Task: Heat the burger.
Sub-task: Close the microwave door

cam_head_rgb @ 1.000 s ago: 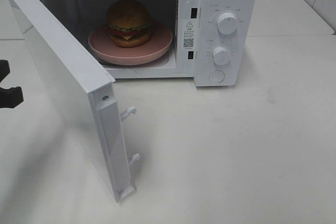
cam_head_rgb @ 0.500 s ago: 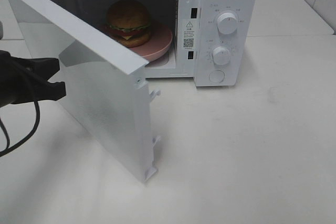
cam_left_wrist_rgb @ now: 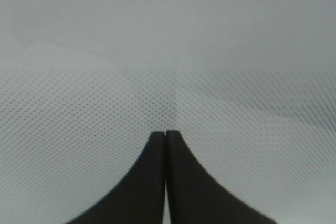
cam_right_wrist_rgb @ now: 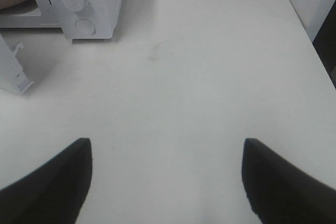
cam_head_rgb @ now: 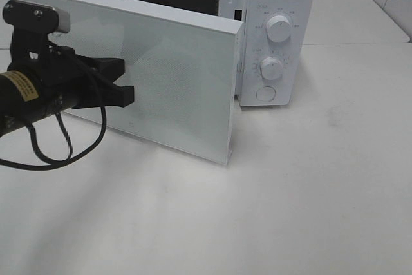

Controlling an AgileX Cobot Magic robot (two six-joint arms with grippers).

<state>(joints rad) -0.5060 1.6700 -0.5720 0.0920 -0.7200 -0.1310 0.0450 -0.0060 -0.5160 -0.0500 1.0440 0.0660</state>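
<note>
Touching the ajar microwave door (cam_head_rgb: pixel 183 78) with jaws pinched together, left gripper (cam_head_rgb: pixel 127 92) is reaching from the left, right gripper (cam_right_wrist_rgb: pixel 166 149) is hovering wide and empty above the table (cam_right_wrist_rgb: pixel 210 77).

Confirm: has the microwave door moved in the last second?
Yes. The door has swung toward the control panel, almost shut, with the left gripper against it.

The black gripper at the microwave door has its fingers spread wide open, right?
Not quite. The left gripper is at the door, but its fingers are pressed together, shut, not spread wide open. The left wrist view shows the two black tips touching each other right in front of the door.
</note>
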